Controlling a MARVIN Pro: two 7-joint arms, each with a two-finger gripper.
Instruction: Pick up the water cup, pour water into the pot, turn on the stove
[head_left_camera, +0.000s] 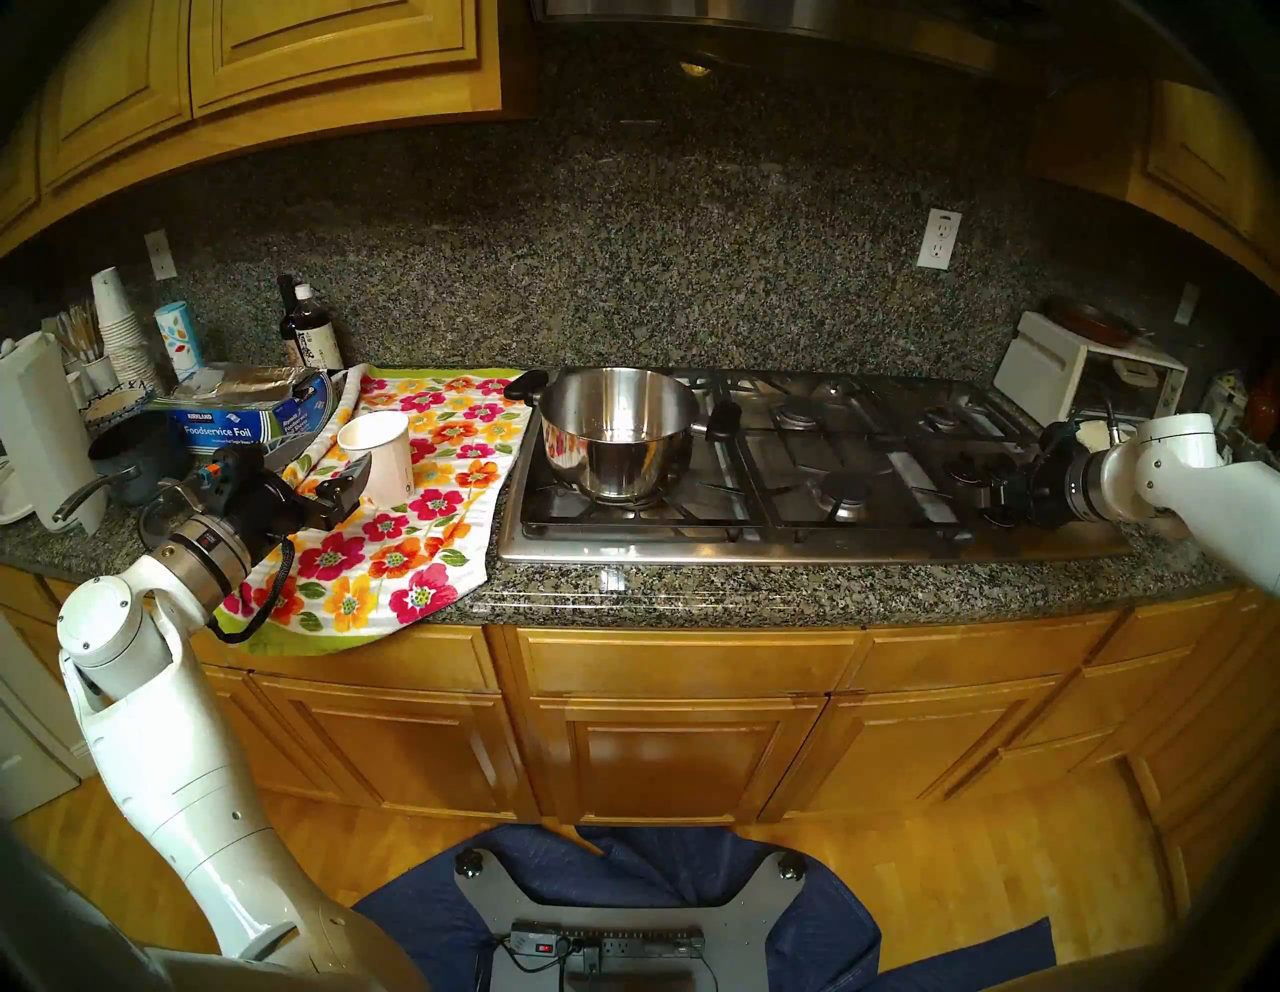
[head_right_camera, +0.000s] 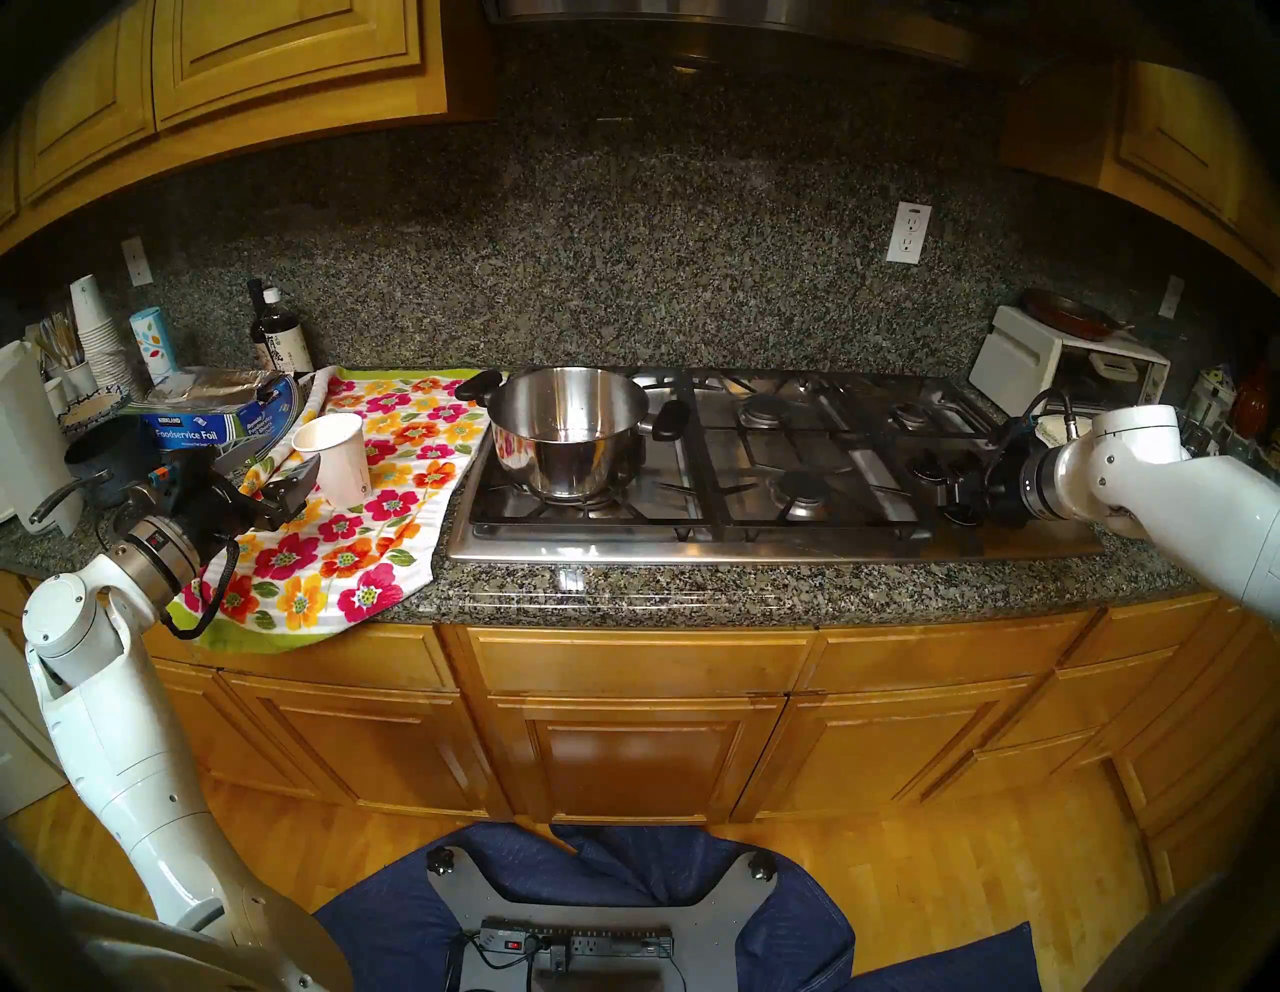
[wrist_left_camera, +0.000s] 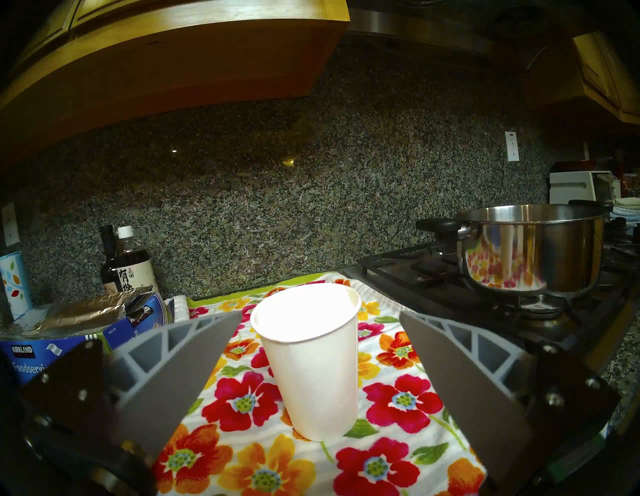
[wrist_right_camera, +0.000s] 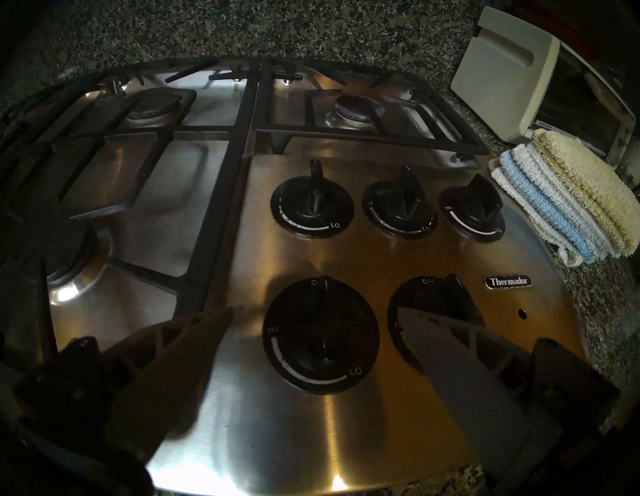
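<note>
Granite counter carries a flowered towel (head_left_camera: 415, 499) left of the stove (head_left_camera: 796, 540); on that towel the water cup (wrist_left_camera: 310, 363) stands upright, directly ahead of my left gripper (wrist_left_camera: 320, 318), whose jaws are spread wide and empty. My right gripper (wrist_right_camera: 315, 311), also spread, hovers over the knobs (wrist_right_camera: 320, 332), far from the cup.

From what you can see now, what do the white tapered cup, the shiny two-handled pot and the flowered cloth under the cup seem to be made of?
White tapered cup: probably paper, matte, with a thin rolled rim. Shiny two-handled pot: polished stainless steel by its look, mirroring the flowers; the handles look like black plastic. Flowered cloth: woven terry-like fabric, soft, with ribbed texture.
</note>
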